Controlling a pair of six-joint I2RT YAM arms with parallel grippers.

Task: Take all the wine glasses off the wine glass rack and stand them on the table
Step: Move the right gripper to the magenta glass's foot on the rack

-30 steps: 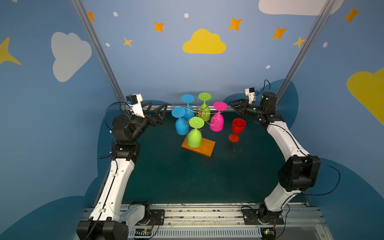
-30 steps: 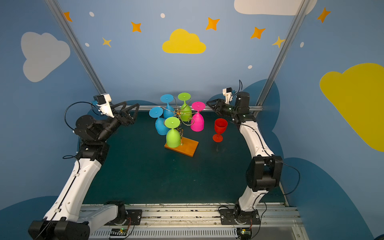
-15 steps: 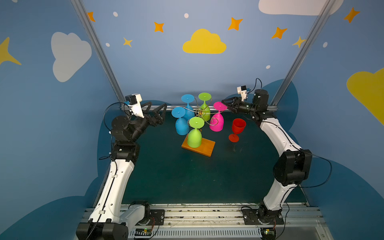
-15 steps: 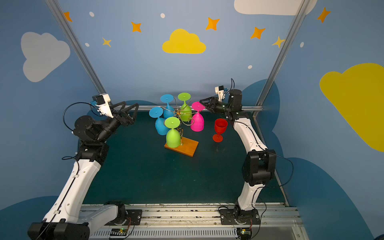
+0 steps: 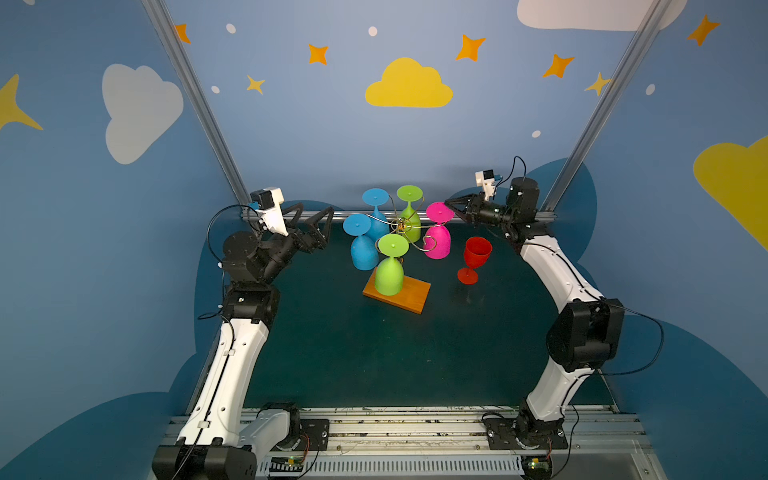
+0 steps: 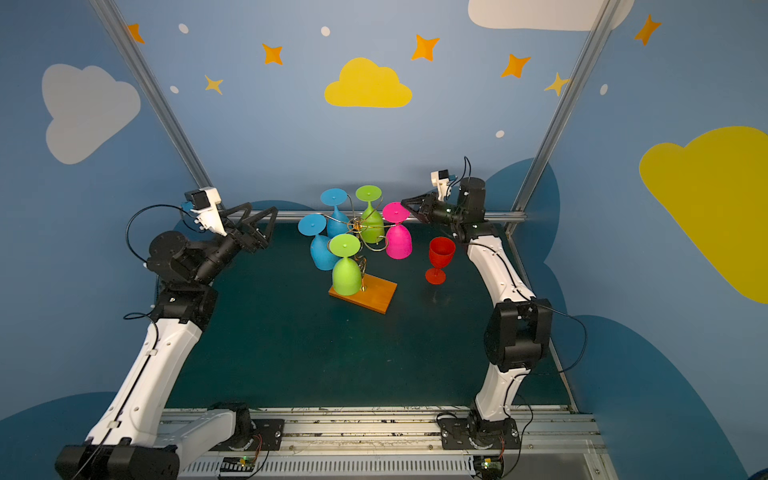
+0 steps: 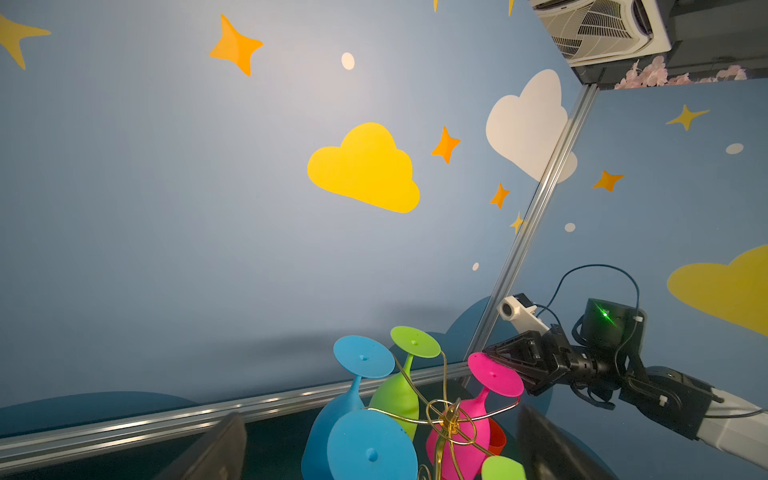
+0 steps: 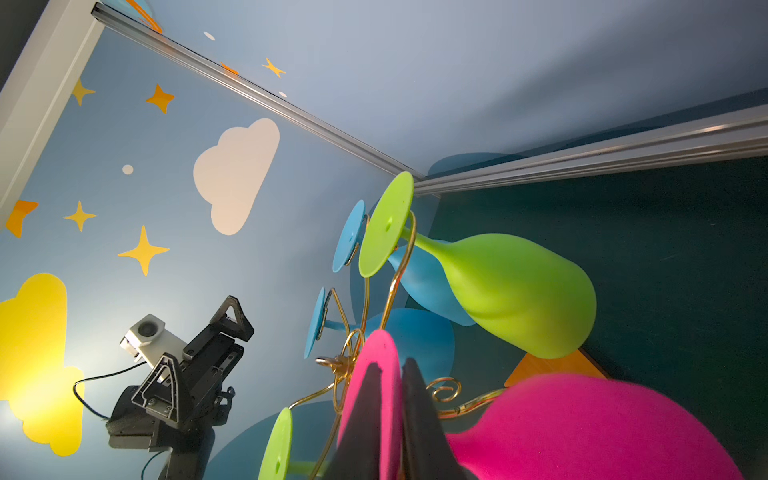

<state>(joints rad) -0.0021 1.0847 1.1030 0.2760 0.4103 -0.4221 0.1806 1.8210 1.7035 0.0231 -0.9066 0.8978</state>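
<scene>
1. The pink glass (image 5: 437,241) hangs upside down on the rack (image 5: 401,227), on the side nearest the right arm.
2. The right gripper (image 5: 448,205) pinches the rim of its foot.
3. A red glass (image 5: 476,258) stands just beside the rack.
4. The left gripper (image 5: 316,220) is spread wide, apart from the rack.

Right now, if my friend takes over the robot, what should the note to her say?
Right gripper: shut on the pink glass, pinching its round foot.
Left gripper: open, holding nothing, beside the rack.
On the rack, hanging upside down: pink glass, two blue glasses, two green glasses.
Done: the red glass stands upright on the mat to the rack's right.
Left: slide the pink glass off its gold arm and set it down.
</scene>
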